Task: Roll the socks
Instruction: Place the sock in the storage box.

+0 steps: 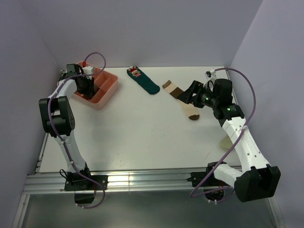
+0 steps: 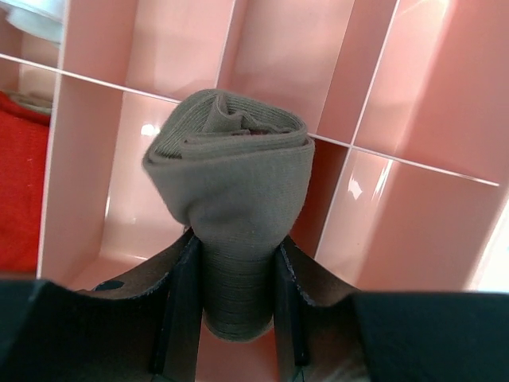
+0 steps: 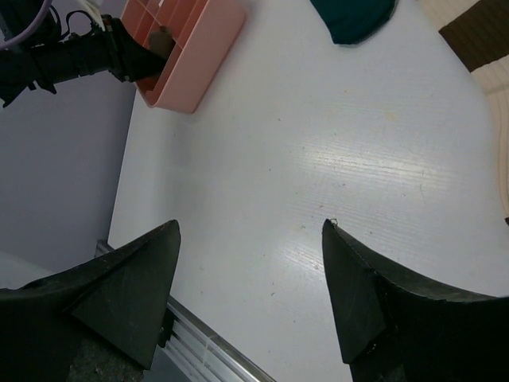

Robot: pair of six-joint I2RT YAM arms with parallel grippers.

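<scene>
**Olive-grey sock rolled and held over tray; banded sock flat on table**

Clock directions are read from table centre in the top view.

- 4 o'clock, nearest: a pale tan scrap shows beside the right arm. Mostly hidden, so I cannot tell what it is.
- 2 o'clock: the right gripper is over the white table. In its wrist view the jaws stand wide apart with nothing between them, only bare tabletop.
- Same spot: the banded sock lies flat and unrolled, running from 1 o'clock towards 3 o'clock. The gripper covers its middle from above. I cannot tell whether they touch. In the right wrist view a dark brown band and cream cloth show at the right edge.
- 12 o'clock: a teal sock lies flat, apart from the banded one.
- 10 o'clock, farthest: a pink tray with dividers.
- The left gripper reaches into the tray from its left side.
- In the left wrist view its jaws are clamped on the olive-grey sock.
  - The sock is wound into a tight roll with its coiled end facing the camera.
  - The roll hangs over the tray's divided compartments. I cannot tell which one.
- Red cloth fills a compartment to the left.
</scene>
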